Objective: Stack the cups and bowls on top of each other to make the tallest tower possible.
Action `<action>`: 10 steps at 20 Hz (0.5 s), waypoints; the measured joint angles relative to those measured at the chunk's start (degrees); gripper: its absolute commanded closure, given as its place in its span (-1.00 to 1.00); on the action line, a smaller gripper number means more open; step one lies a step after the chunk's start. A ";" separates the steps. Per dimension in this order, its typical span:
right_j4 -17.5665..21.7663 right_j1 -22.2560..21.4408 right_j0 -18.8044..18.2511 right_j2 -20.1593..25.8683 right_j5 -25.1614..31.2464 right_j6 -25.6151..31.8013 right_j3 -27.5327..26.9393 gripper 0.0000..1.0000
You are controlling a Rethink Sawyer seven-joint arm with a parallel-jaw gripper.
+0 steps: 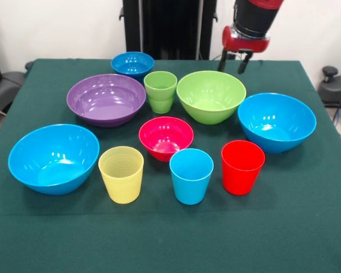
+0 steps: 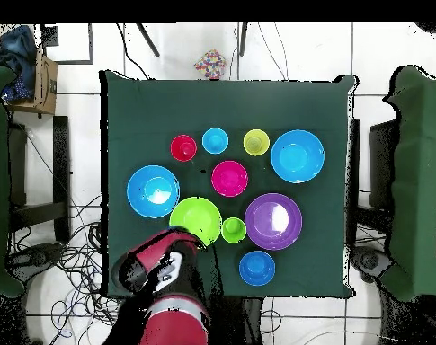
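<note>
My hand (image 1: pixel 235 62) hangs with its two fingers spread and empty, up over the far edge of the table (image 1: pixel 307 239), just behind the lime green bowl (image 1: pixel 211 96). Nothing is stacked yet, as far as I can judge; every piece sits alone on the cloth.

I'd treat the lime green bowl as the base, since it is deep, wide and closest to my hand. To do this well I should pick a rim cleanly, one finger inside and one outside, and lift straight up before travelling.

The green cup (image 1: pixel 160 91) stands just beside that bowl on the purple bowl's (image 1: pixel 106 99) side, close enough to be knocked if I swing low. The small dark blue bowl (image 1: pixel 132 63) sits by the far edge. The pink-red bowl (image 1: pixel 166 137) lies mid-table, with the pale yellow cup (image 1: pixel 121 174), light blue cup (image 1: pixel 191 176) and red cup (image 1: pixel 242 166) in a row towards the near edge. One large light blue bowl (image 1: pixel 53 157) sits near one side edge, the other (image 1: pixel 276 121) near the opposite side.
</note>
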State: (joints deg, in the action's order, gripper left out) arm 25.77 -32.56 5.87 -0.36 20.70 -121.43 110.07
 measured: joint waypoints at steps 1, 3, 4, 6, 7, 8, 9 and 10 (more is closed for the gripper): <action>-1.69 -0.44 -1.43 0.97 0.76 0.00 0.02 -1.00; -3.72 -0.94 -3.08 2.10 2.07 0.00 -0.02 -1.00; -4.48 -1.14 -3.60 2.47 2.71 0.00 -0.02 -1.00; -5.76 -1.71 -4.42 3.13 4.24 0.00 -0.04 -1.00; -6.24 -2.00 -4.63 3.37 5.08 0.00 -0.05 -1.00; -6.82 -2.41 -4.80 3.67 6.26 0.00 -0.03 -1.00; -7.16 -2.81 -4.84 3.92 7.22 0.00 -0.02 -1.00; -7.67 -3.65 -4.81 4.34 8.55 0.00 0.02 -1.00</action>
State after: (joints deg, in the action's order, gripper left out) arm 18.09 -36.20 1.06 3.98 29.25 -121.43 110.09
